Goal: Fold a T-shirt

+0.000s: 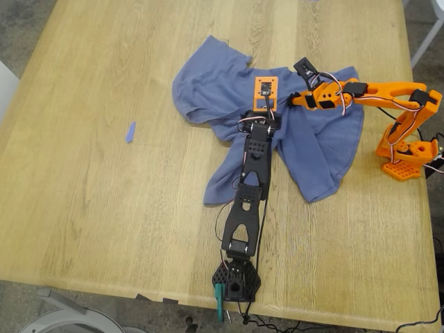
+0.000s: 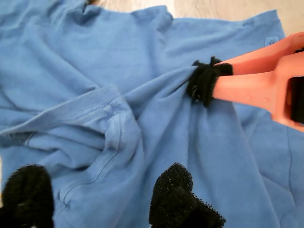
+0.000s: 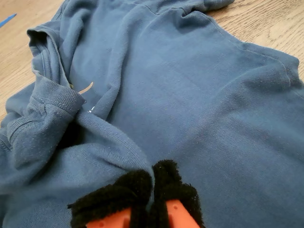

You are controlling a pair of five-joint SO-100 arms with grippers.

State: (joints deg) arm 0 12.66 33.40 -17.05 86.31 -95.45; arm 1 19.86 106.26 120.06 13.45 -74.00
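- T-shirt (image 1: pixel 316 149): slate-blue, crumpled in an uneven heap on the far half of the table, toward the exterior view's right. One lobe spreads to that view's left, a narrow tail reaches toward the near edge, a broad flap lies under the orange arm.
- Table (image 1: pixel 104 208): pale wood. Wide bare boards at the exterior view's left and along the near edge; only a thin bare strip at that view's right, beside the orange arm's base.
- My first gripper (image 2: pixel 99 199): black arm with an orange camera plate, reaching from the near edge over the middle of the shirt. Foam-padded jaws stand well apart above a hemmed fold, gripping nothing.
- My second gripper (image 3: pixel 153 190): orange arm, based at the exterior view's right edge. Black foam pads (image 3: pixel 178 187) pressed together, a ridge of shirt cloth pinched between them; creases fan out from the pinch in the first wrist view.
- Small blue scrap (image 1: pixel 130 132): alone on bare wood, well apart from the shirt, at the exterior view's left.
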